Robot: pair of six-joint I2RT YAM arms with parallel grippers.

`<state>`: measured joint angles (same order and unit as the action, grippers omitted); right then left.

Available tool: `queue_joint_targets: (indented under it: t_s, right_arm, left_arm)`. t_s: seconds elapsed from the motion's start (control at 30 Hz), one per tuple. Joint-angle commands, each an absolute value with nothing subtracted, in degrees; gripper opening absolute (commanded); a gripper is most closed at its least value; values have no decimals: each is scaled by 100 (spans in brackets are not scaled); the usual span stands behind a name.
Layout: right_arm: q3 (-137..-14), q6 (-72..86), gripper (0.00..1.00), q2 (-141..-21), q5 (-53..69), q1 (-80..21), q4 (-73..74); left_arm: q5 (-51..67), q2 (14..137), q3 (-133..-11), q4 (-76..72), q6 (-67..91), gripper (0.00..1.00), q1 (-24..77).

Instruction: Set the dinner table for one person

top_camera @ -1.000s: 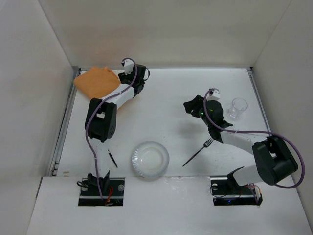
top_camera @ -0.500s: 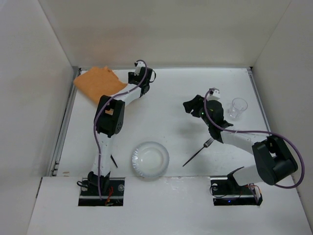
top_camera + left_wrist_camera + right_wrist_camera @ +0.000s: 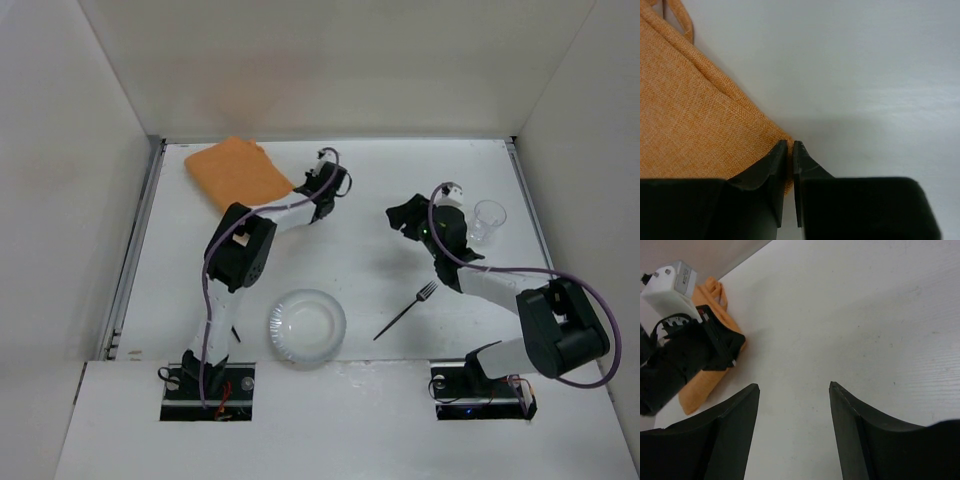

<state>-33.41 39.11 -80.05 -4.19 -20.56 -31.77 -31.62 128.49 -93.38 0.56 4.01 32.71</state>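
On the white dinner table (image 3: 350, 255) an orange placemat (image 3: 238, 172) lies at the back left. My left gripper (image 3: 297, 192) is at the mat's right corner. In the left wrist view its jaws (image 3: 790, 144) are shut on that corner of the placemat (image 3: 695, 125). My right gripper (image 3: 398, 215) hovers open over bare table at centre right, left of a clear glass (image 3: 489, 220). The right wrist view shows its fingers (image 3: 794, 386) wide apart with nothing between them, and the left gripper (image 3: 690, 352) on the placemat (image 3: 700, 387) further off.
A clear plate (image 3: 306, 327) sits near the front centre. A black fork (image 3: 405, 310) lies to its right. A dark knife (image 3: 231, 326) lies left of the plate, partly under the left arm. White walls enclose the table, with a metal rail (image 3: 133, 255) along its left side.
My left gripper has shut on the placemat's corner and moved right, pulling the mat away from the left wall. The right gripper has drifted slightly right and stays open.
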Motion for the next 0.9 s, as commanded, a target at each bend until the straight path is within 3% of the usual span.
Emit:
queue_joint_targets:
  t_s: [0.0,0.27,0.37,0.47,0.6,0.7,0.87]
  right_arm:
    - [-3243,4016,64,-7743,-378,-1938,-3630]
    - [-3181,4482,66,-7901,-132,-1534,-3595]
    - [-3331,4500,69,-8112,61,-1569,-3525]
    - [-3489,4456,72,-8340,105,-1621,-3463]
    - [-3752,4386,74,-8621,149,-1849,-3209]
    - [-3919,4316,74,-8815,88,-1999,-3068]
    - [-3981,4263,75,-8886,62,-2105,-3050]
  left_arm:
    - [-2357,11770,-8905,-606,316,6,4221]
    - [-1907,9610,-6691,-1169,544,9,4610]
    - [-2274,8748,-5839,-1318,1035,21,4365]
    - [-2960,7931,-5126,-1319,1755,26,4101]
    - [-3208,6980,-4247,-977,2802,50,3793]
    - [-3182,6646,-3921,-389,3417,57,3582]
    - [-3085,5917,-3156,-351,3831,60,3380]
